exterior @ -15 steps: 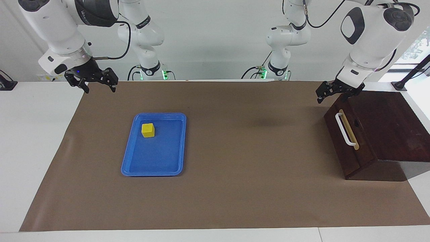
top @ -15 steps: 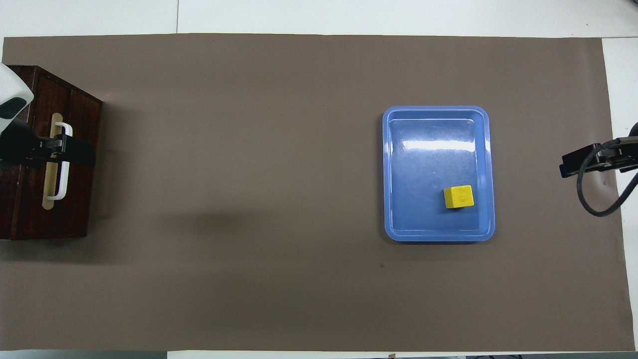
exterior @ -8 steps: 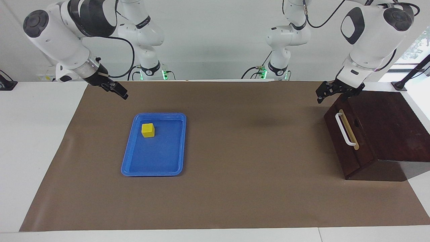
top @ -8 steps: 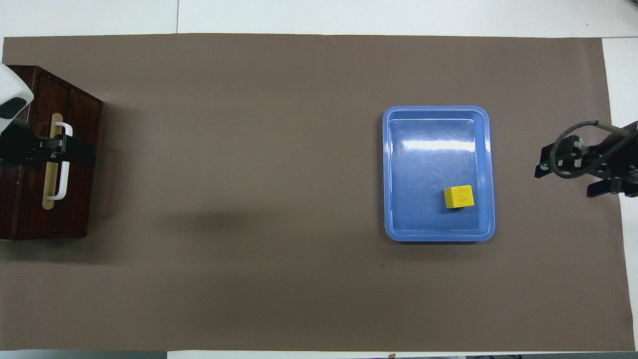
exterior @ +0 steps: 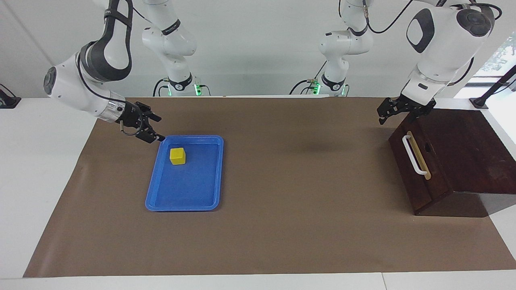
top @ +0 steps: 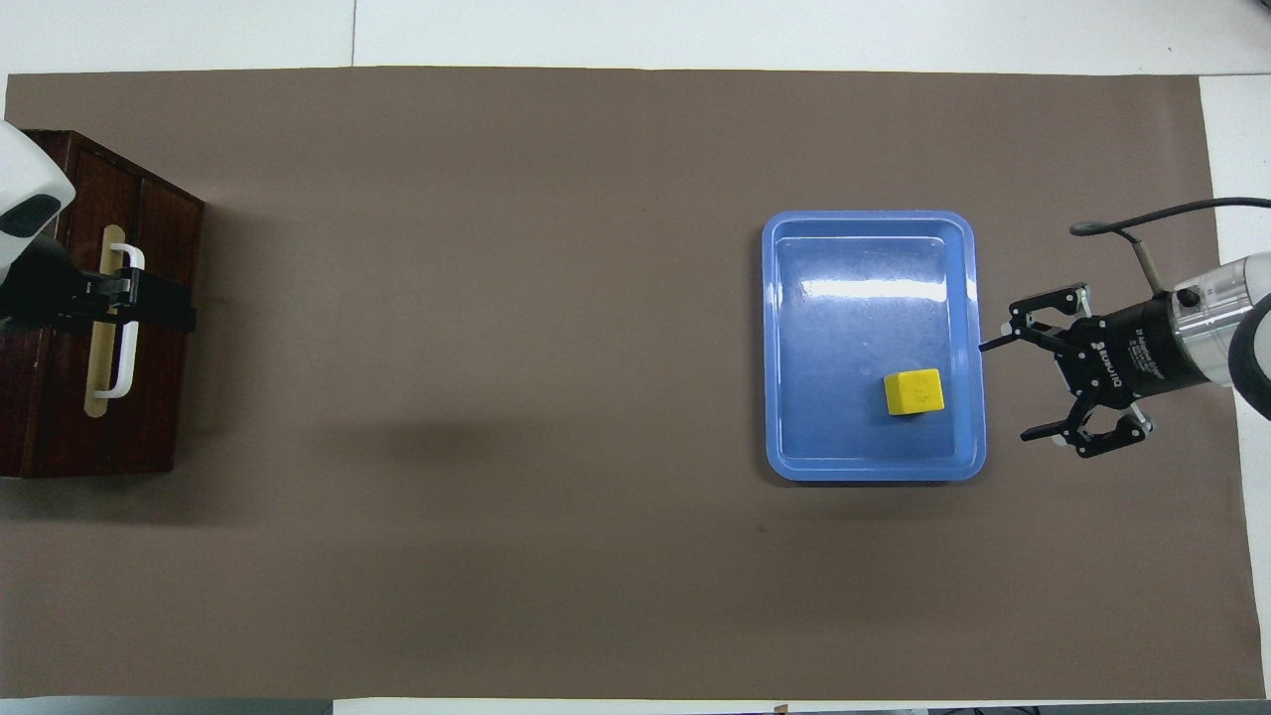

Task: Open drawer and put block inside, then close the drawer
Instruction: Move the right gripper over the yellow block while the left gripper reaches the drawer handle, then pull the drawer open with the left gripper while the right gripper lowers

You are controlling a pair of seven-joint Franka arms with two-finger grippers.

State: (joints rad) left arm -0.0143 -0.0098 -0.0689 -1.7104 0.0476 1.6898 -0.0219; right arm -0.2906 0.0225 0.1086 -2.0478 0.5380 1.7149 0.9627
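The block (exterior: 177, 156) is sitting in the blue tray (exterior: 211, 177), in the corner nearer the robots and toward the right arm's end of the surface (exterior: 282, 225). The right pincer (exterior: 153, 128) is hanging low just beside that corner of the tray, over the brown mat (exterior: 282, 181), w/ fingers spread wide and nothing between them (the overhead view shows the gap clearly), tips pointing toward the block but apart from it. The drawer (exterior: 417, 165) is sitting shut in the dark wooden box (exterior: 467, 149) at the left arm's end, its white handle (exterior: 412, 155) untouched. The left pincer (exterior: 388, 112) is hovering high over the middle of the drawer front, jaws wide, gripping nothing, not touching the handle.
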